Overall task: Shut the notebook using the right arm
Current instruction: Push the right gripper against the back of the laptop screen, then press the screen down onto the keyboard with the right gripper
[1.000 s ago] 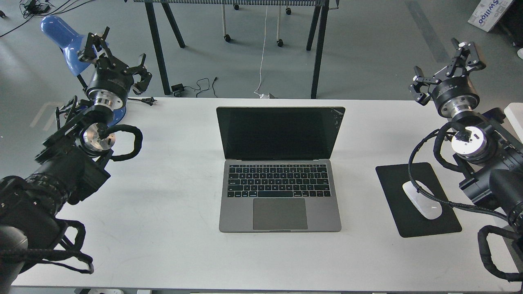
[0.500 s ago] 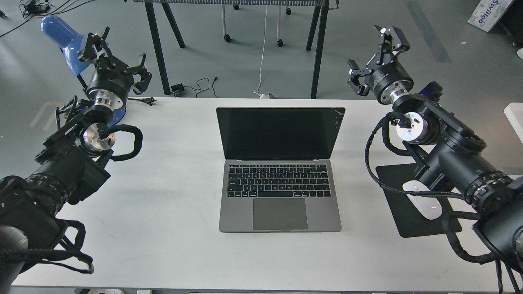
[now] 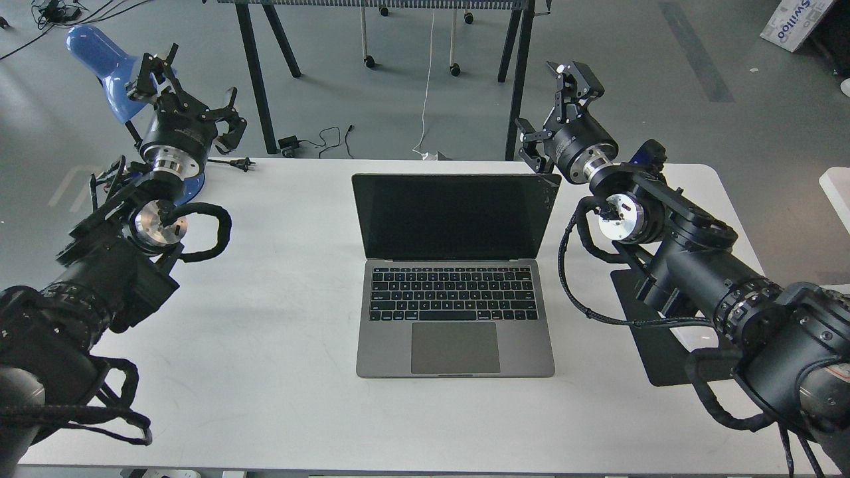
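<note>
The notebook (image 3: 455, 279) is a slim grey laptop lying open in the middle of the white table (image 3: 279, 332), its black screen upright and facing me. My right arm (image 3: 690, 265) reaches in from the right. Its gripper (image 3: 548, 113) is open and empty, just above and behind the screen's top right corner, apart from the lid. My left gripper (image 3: 189, 93) is open and empty at the far left, in front of the blue lamp.
A blue desk lamp (image 3: 99, 56) stands at the table's back left corner. A black mouse pad (image 3: 647, 345) lies right of the notebook, mostly hidden under my right arm. Table legs and cables stand on the floor behind.
My right arm has swung left and inward from the table's right edge. Its gripper now sits behind the screen's top right corner. The arm now hides the white mouse. The left arm is still.
</note>
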`<state>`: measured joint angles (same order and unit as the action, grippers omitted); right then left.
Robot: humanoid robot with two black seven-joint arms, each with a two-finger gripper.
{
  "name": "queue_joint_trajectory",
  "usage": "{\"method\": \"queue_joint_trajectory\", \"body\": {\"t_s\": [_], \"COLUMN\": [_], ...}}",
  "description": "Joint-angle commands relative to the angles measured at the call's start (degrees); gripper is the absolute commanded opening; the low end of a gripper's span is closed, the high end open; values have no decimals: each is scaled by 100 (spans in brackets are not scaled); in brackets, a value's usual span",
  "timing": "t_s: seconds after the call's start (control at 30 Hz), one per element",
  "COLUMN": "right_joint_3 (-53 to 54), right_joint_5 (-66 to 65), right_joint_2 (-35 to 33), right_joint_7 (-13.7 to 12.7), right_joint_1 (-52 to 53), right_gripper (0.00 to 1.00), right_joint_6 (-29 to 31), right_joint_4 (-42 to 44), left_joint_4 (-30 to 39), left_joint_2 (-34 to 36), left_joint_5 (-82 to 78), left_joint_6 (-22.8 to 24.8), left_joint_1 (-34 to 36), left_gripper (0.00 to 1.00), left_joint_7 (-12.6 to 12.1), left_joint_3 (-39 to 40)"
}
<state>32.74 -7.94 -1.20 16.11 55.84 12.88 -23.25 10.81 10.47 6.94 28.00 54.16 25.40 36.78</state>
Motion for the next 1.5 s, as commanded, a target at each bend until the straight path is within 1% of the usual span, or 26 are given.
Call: {"method": "queue_joint_trajectory", "body": {"t_s": [0.0,0.53,0.63,0.93,1.23,1.33,1.47], "right_joint_3": [-180,-224,-233,-277,-900,-1190,-1244], "right_joint_5": [12,3,-14,-32,-41,-399,-901], "right_joint_2": [-47,-1444,-1611,-1638,-1796,-1779,-1726], "right_joint_7": [-20,-125,-222,-222,-204,-178,-152], "right_joint_1": [-135,-978,-1171,-1734,-1831,-1831,-1963], "right_gripper": [100,100,100,100,100,100,100], "right_joint_6": [13,-110,-128,-119,-119,-180,-269], "right_joint_4": [-223,-2534,-2833,-3334,-3414,-3362,-3291], "left_joint_4": [0,0,0,0,0,0,0], "left_joint_2": [-1,-1,-1,-1,-1,-1,8], "left_joint_5": [0,-9,-9,-9,-17,-17,-26], "left_joint_6": [0,0,0,0,0,0,0], "left_joint_1": [-1,-1,-1,-1,-1,-1,-1], "left_gripper": [100,100,100,100,100,100,100], "left_joint_7": [0,0,0,0,0,0,0], "left_joint_3": [4,-5,4,-5,-5,-5,-5]}}
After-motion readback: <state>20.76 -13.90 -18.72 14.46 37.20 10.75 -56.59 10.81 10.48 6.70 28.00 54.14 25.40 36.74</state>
